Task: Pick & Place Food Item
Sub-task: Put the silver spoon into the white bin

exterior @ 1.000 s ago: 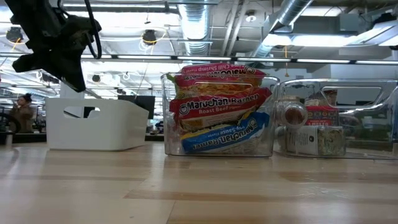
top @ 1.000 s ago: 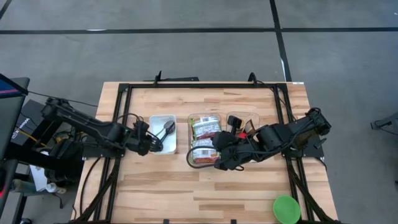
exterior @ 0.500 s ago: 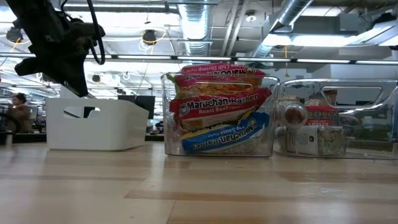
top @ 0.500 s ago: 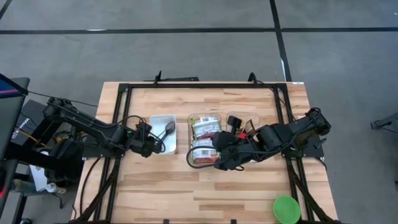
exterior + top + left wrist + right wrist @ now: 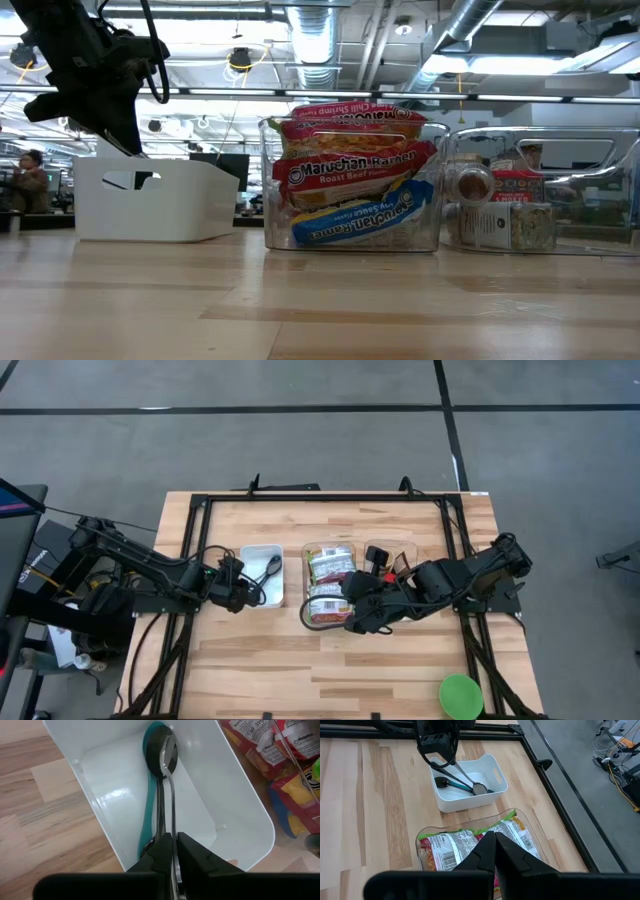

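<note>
A: Over the white bin (image 5: 262,575), what is the left claw (image 5: 174,851) doing?
B: Clamped on a spoon (image 5: 168,770) lying inside.
A: And the right claw (image 5: 494,851)?
B: Clenched empty above the ramen (image 5: 328,568) tub (image 5: 309,612).

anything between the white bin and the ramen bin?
Nothing: in the high view a bare strip of table separates the white bin from the ramen bin; the low view shows that gap empty too.

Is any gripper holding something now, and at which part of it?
The left gripper pinches the metal spoon by its handle, over the white bin. The right gripper holds nothing.
</note>
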`<act>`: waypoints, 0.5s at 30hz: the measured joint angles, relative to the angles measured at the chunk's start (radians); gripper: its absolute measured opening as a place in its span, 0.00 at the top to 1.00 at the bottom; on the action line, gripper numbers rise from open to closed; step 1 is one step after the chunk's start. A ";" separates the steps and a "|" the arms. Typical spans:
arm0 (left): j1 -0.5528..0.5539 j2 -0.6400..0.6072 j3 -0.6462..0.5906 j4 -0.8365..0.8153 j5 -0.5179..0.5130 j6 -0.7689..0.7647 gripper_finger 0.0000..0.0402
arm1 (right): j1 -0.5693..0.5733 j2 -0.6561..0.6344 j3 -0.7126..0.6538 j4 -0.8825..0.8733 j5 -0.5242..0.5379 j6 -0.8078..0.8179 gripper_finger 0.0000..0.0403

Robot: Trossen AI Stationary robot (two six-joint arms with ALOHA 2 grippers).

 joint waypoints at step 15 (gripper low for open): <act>0.000 0.000 0.000 -0.001 0.064 0.006 0.79 | 0.000 0.000 0.000 0.000 0.000 0.000 1.00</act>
